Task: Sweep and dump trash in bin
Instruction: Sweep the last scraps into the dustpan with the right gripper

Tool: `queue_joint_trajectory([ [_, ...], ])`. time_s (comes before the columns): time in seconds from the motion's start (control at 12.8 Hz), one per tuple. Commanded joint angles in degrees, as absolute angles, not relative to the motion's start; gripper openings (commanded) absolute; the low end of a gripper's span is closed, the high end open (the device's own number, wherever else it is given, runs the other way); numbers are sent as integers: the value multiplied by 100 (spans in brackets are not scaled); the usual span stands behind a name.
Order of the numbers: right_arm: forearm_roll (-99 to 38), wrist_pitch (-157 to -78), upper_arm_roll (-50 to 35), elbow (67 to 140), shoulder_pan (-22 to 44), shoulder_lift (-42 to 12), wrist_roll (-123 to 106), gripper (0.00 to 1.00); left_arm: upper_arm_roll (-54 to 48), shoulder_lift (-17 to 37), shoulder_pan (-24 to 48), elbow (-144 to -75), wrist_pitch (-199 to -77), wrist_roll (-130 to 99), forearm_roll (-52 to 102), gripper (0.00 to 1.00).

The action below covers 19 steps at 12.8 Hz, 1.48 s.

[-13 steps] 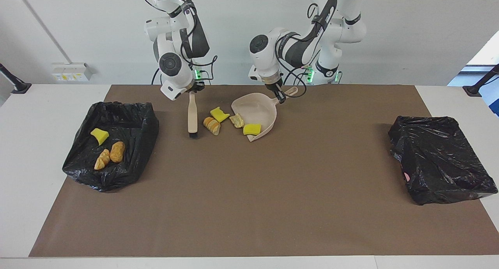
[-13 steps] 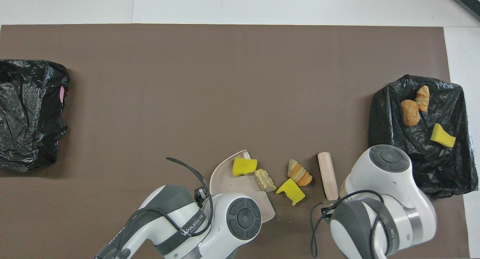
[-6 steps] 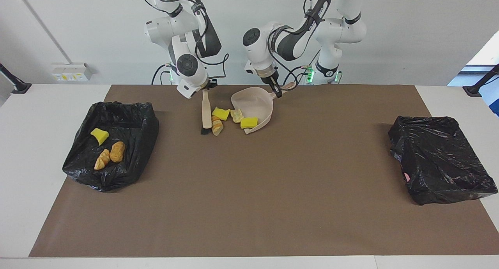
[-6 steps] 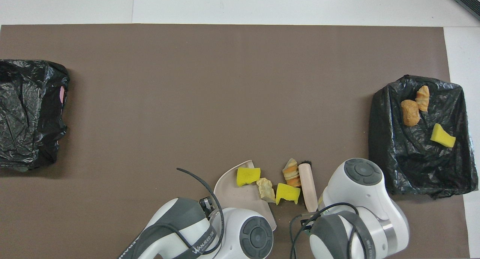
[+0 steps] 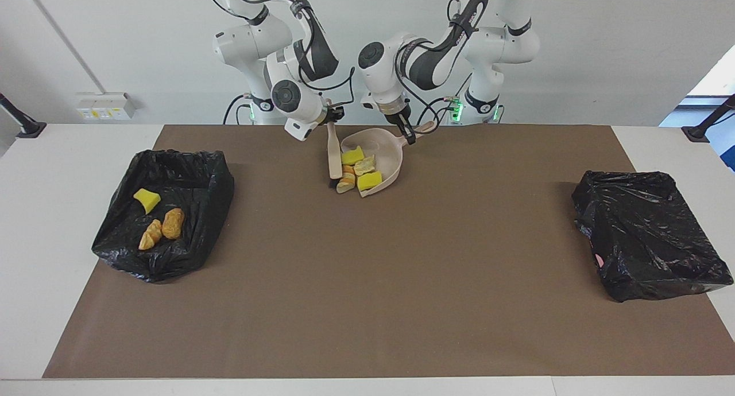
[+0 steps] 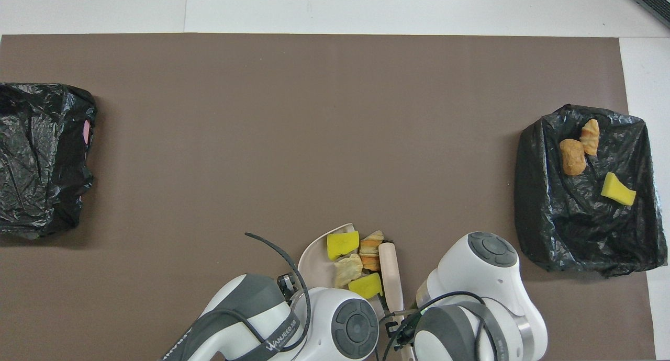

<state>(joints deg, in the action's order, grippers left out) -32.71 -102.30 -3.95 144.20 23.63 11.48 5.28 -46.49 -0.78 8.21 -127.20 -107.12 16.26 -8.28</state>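
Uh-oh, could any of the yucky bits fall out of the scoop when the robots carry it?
Maybe. The orange bread chunk sits right at the open lip of the dustpan, against the brush, so it may roll off if the pan tilts. The four scraps are crowded together, so a quick lift by the left gripper could shake one loose. The bin at the right arm's end is a long carry.

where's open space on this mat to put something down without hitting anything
The widest bare patch is the brown mat between the open bin bag and the closed bag, farther from the robots than the dustpan. It is crowded at the dustpan, where the brush, four scraps, the left gripper and the right gripper meet.
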Motion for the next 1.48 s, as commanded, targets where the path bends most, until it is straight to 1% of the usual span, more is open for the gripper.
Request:
queue_joint_trajectory([
  [0.0, -3874, -10143, -378, 14484, 2233, 1169, -60, 0, -4632, -9, 537, -12797, -11074, 1723, -791, 0],
  [0.23, -4192, -9766, -378, 14450, 1847, 1160, -570, 0, -4614, 96, 422, -12797, -11293, 1775, -800, 0],
  [0.39, -4079, -9747, -360, 14318, 1819, 1160, -510, 0, -4606, 123, 247, -12771, -11425, 2457, -861, 0],
  [0.47, -3956, -9756, -352, 14213, 1802, 1134, -466, 0, -4510, 123, 229, -12753, -11452, 2809, -870, 0],
  [0.62, -3177, -9773, -352, 13845, 1802, 1038, -38, 0, -4203, 123, 263, -12630, -11435, 3163, -948, 0],
  [0.7, -2816, -9756, -352, 13660, 1802, 1002, 191, 0, -4166, 106, 272, -12612, -11435, 3312, -1245, 0],
  [0.86, -2559, -9756, -334, 13527, 1784, 1054, 517, 0, -4018, 9, 264, -12604, -11391, 3471, -1511, 0],
  [1.17, -2005, -9843, -386, 13079, 1889, 1037, 1614, 0, -3202, -509, 334, -12604, -11364, 4269, -1573, 0],
  [1.32, -1951, -9922, -430, 12956, 1916, 1002, 1985, 0, -2500, -824, 351, -12604, -11356, 4979, -1565, 0],
  [1.4, -1951, -10001, -422, 12955, 2055, 1002, 2160, 0, -2096, -1044, 352, -12595, -11312, 5410, -1564, 0],
])
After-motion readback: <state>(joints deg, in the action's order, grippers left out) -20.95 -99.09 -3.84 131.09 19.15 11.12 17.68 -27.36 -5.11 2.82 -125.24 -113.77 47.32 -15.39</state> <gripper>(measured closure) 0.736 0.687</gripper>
